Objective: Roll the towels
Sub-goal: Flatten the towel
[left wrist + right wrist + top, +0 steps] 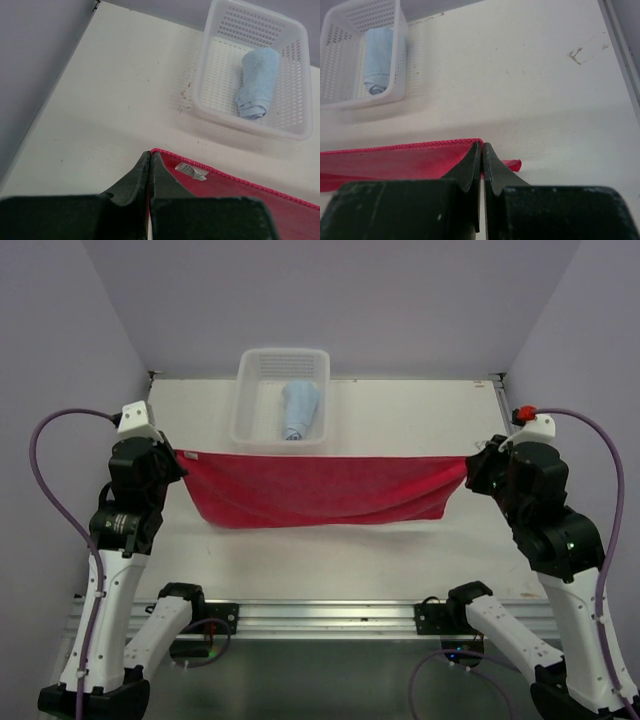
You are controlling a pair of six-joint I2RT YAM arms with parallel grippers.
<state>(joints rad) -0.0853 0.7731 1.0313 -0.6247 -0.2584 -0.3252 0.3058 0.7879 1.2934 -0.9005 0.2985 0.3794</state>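
pink-red towel [320, 490] strung out wide between the two arms, across the middle of the surface [400, 410]. top edge pulled nearly straight from corner to corner; the cloth below it sags in a shallow belly with long soft folds running its length, deepest left of centre. a shadow lies on the surface under it; cannot tell whether the low edge touches down. colour saturated, nap fine, stitched hem along the top edge, small white label [191, 171] sewn just inside the left corner. left end effector [150, 156]: fingers pressed together, pinching the towel's left top corner at the very tip. right end effector [482, 146]: fingers likewise pressed together on the right top corner, a small tab of cloth poking out past them on the far side. light blue towel [299, 410] well apart from the red one, already rolled into a loose cylinder, one end showing its spiral. it lies inside the white mesh basket [250, 400], lengthwise along the floor and toward the basket's right wall as seen from the top view. basket sits upright at the far edge of the surface, left of centre, just behind the stretched towel; nothing else seen in it.
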